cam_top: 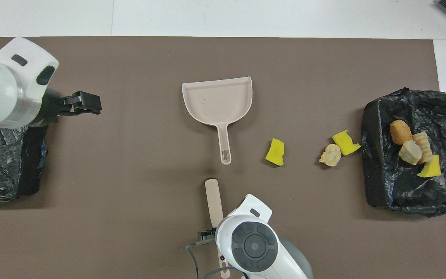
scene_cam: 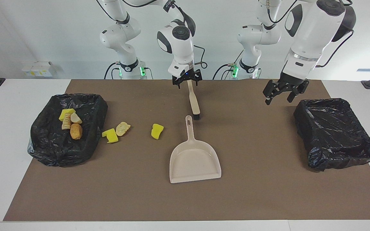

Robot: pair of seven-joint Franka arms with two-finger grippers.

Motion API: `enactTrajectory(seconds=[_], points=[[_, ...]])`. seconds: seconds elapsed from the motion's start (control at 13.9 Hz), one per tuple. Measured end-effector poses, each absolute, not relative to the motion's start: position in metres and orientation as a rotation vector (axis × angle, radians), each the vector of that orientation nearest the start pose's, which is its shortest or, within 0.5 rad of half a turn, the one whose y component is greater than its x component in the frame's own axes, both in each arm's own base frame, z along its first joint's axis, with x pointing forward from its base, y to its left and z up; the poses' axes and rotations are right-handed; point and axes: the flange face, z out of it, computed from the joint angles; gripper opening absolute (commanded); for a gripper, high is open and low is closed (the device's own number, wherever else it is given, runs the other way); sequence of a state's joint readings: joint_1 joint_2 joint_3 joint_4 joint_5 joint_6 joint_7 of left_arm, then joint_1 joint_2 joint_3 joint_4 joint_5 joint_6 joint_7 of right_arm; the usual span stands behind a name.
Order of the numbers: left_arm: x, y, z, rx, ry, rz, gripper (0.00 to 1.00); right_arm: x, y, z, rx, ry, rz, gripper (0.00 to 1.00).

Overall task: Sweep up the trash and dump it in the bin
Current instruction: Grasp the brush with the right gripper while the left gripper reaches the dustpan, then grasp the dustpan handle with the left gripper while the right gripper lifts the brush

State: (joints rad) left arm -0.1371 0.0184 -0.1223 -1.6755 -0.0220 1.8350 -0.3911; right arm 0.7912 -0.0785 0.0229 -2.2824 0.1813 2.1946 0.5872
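While the brown mat (scene_cam: 185,199) lies bare along its edge farthest from the robots, the facing view shows the right gripper (scene_cam: 187,79) open above the handle of a beige, black-bristled brush (scene_cam: 194,102), whose bristles rest on the mat just nearer the robots than the handle tip of a beige plastic dustpan (scene_cam: 194,158). Toward the right arm's end, a yellow sponge chunk (scene_cam: 157,131) lies alone on open mat; a second yellow chunk (scene_cam: 110,135) and a pale toy pastry (scene_cam: 122,128) touch each other just beside a black-lined bin (scene_cam: 59,150), which holds four more pieces of trash (scene_cam: 71,123). The left gripper (scene_cam: 285,92) hangs with fingers apart over the mat beside a second black-lined bin (scene_cam: 336,134), which looks empty. From overhead, the dustpan (cam_top: 218,102) has its mouth turned away from the robots, with wide bare mat (cam_top: 130,155) between it and the left gripper (cam_top: 87,104). The lone chunk (cam_top: 275,152) sits beside the pan's handle, the touching pair (cam_top: 339,149) close to the filled bin (cam_top: 378,186). The brush (cam_top: 213,201) runs under the right arm.
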Motion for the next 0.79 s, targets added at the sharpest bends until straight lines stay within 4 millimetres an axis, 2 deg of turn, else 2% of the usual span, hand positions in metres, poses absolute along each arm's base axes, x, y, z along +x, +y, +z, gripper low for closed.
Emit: enactTrajectory(seconds=[0.22,0.36,0.65,0.79], points=[[0.559,-0.199,0.567,-3.203,-0.220,-0.155,1.00,0.320,0.379,0.371,-3.039,-0.199,0.165,0.96],[0.557,-0.245,0.541,-3.205,-0.232,-0.099,1.00,0.306,0.388,0.359,-3.044,-0.190,0.160,0.89],[0.573,-0.335,0.485,-3.225,-0.397,-0.074,1.00,0.296,0.391,0.345,-3.058,-0.181,0.170,0.70],[0.568,-0.381,0.453,-3.238,-0.380,-0.057,1.00,0.295,0.389,0.341,-3.064,-0.179,0.179,0.54]])
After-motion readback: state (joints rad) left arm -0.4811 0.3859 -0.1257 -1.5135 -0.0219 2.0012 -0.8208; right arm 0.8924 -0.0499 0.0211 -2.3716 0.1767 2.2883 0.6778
